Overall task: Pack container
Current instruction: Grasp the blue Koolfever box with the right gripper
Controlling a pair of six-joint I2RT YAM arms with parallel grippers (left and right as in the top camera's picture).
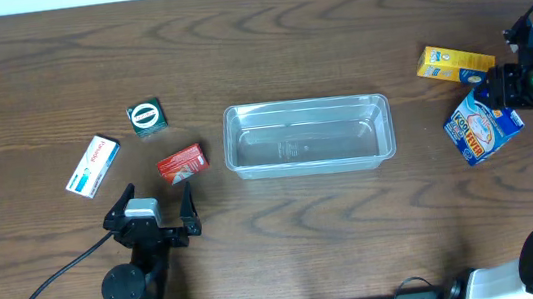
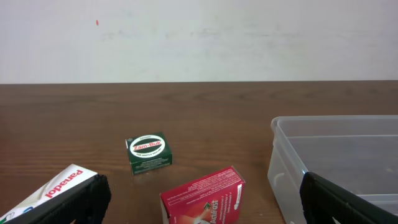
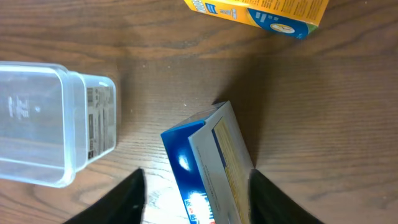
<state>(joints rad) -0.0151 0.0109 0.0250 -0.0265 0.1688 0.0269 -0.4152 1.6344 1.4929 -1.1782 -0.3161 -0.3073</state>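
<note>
The clear plastic container (image 1: pixel 304 106) stands empty at the table's middle; its corner also shows in the left wrist view (image 2: pixel 323 143) and the right wrist view (image 3: pixel 37 124). At the far right, my right gripper (image 1: pixel 492 97) straddles a blue box (image 1: pixel 483 127) that lies tilted on the wood. Seen from the wrist, the blue box (image 3: pixel 205 168) sits between the fingers of the right gripper (image 3: pixel 196 199), close to one and with a gap to the other. My left gripper (image 1: pixel 156 192) is wide open just short of a red box (image 1: pixel 182 163).
A yellow box (image 1: pixel 453 64) lies just beyond the blue one. On the left are a small green box (image 1: pixel 146 118) and a white box (image 1: pixel 92 165), the latter beside my left finger in the wrist view (image 2: pixel 56 183). The red box (image 2: pixel 211 193) lies left of the container.
</note>
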